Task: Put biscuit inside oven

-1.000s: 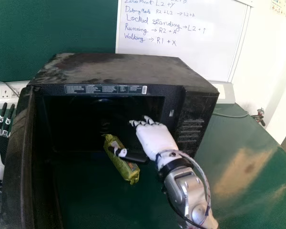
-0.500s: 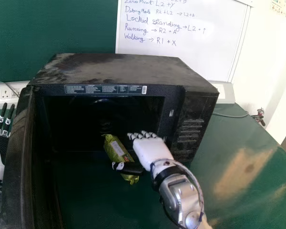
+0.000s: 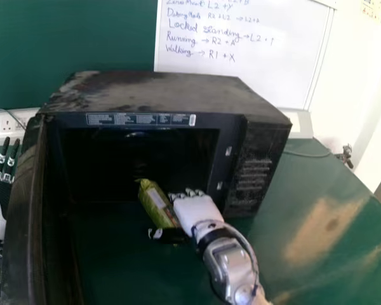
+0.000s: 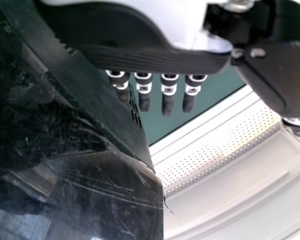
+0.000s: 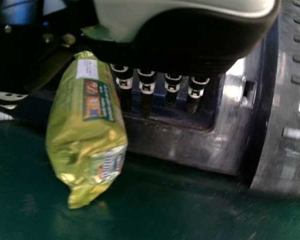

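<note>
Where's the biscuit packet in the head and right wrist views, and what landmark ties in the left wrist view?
Head view: packet just left of the right hand, before the open oven.
Right wrist view: beside that hand's fingers.
Shared landmark: the oven, next to the left hand in the left wrist view.

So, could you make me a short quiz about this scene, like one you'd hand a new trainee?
1. True or false: the door of the microwave oven is open.
2. What colour is the biscuit packet? (a) bright red (b) yellowish green (c) plain white
3. Fill in: the robot's hand right beside the packet is its ____ hand.

Key: 1 true; 2 b; 3 right hand.
</note>
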Motion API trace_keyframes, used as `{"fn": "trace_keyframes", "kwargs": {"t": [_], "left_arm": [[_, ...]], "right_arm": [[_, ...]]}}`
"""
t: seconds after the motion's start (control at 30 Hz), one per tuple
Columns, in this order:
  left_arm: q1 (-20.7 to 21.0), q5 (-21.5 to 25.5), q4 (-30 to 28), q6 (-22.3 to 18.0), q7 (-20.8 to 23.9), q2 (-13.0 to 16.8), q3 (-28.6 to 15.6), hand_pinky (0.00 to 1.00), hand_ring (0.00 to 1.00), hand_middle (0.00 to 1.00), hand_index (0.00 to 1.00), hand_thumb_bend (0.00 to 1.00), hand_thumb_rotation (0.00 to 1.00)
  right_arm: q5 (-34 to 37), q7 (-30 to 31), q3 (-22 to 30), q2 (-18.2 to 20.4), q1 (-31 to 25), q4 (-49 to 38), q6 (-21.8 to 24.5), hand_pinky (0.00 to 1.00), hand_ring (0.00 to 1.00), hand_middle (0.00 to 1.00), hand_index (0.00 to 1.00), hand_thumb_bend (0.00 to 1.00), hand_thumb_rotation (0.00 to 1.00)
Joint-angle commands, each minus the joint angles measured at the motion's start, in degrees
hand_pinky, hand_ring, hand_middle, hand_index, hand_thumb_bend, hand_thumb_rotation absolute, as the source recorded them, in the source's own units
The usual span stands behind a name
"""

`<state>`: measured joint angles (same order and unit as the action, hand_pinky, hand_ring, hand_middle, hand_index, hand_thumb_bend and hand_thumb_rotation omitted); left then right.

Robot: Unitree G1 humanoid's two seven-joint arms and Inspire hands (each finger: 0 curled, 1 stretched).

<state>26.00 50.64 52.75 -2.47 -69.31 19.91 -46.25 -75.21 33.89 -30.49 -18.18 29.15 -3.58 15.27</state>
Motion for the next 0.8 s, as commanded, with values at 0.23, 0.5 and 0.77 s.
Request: {"fn": "trace_keyframes", "kwargs": {"t": [0.23,0.5,0.77], "left_arm": [[-3.5,0.0,2.4,1.4,0.2,-3.0,0.4,0.00,0.12,0.41,0.80,0.35,0.51],[-3.0,-0.1,3.3,0.3,-0.4,-2.9,0.1,0.00,0.12,0.41,0.81,0.34,0.55],[-3.3,0.0,2.7,0.0,-0.1,-3.2,0.2,0.00,0.11,0.40,0.81,0.32,0.53]], "right_arm": [[-2.2,5.9,-2.6,-0.4,4.0,5.9,-1.0,1.00,0.89,0.90,0.94,1.00,0.62],[-2.5,4.9,-3.0,0.1,4.6,7.8,-0.3,0.99,0.87,0.88,0.92,1.00,0.61],[-2.2,5.4,-3.0,0.2,4.2,6.9,0.0,1.00,0.87,0.86,0.91,1.00,0.51]]}}
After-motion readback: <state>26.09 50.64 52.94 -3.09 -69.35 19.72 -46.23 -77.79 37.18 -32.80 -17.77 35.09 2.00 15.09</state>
